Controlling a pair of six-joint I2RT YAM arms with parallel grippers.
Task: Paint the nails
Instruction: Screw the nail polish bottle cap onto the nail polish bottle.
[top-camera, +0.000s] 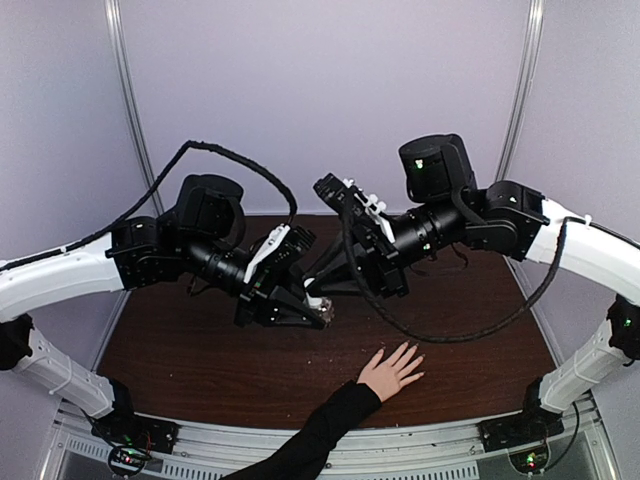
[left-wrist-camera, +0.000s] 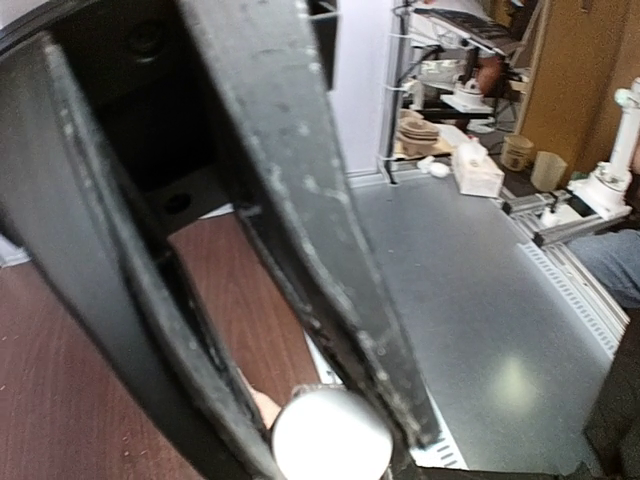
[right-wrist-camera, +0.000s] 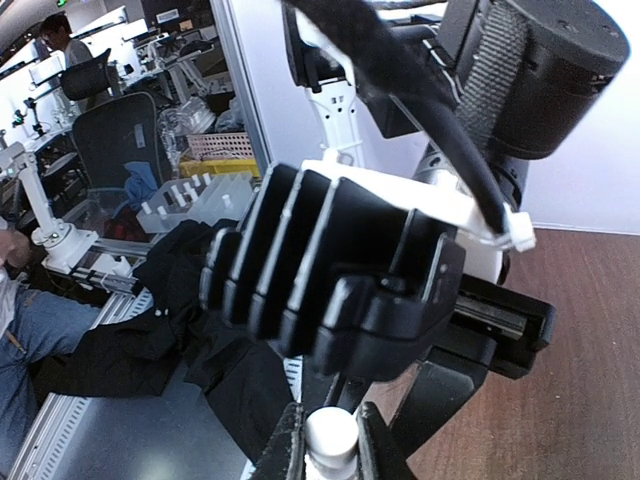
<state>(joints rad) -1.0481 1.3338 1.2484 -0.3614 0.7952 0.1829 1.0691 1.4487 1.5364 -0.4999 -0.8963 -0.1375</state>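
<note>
Nails (top-camera: 415, 354) sit at the tips of five spread fingers (top-camera: 404, 354) on one hand (top-camera: 390, 372). They are too tiny to see well from above. The hand lies flat on the brown desk (top-camera: 200, 360), near the front edge and a bit to the right. One black sleeve (top-camera: 320, 435) covers the arm behind it.

Two robot arms (top-camera: 200, 245) reach in and meet over the middle of the desk. They are farther back than the hand and do not touch it.

The left end effector (top-camera: 312, 312) is clenched on one small bottle (top-camera: 324, 313). In the left wrist view, one round white thing (left-wrist-camera: 330, 437) sits between its two black gripper fingers (left-wrist-camera: 310, 250), right at their tips. I cannot tell which part of the bottle this is.

The right end effector (right-wrist-camera: 330, 447) is clenched on one white cap (right-wrist-camera: 330, 432). Its two fingers press on the cap from both sides. The black end of the left arm fills most of that view, just past the cap.

The bottle looks too small and blurry for any words on it to be read.
</note>
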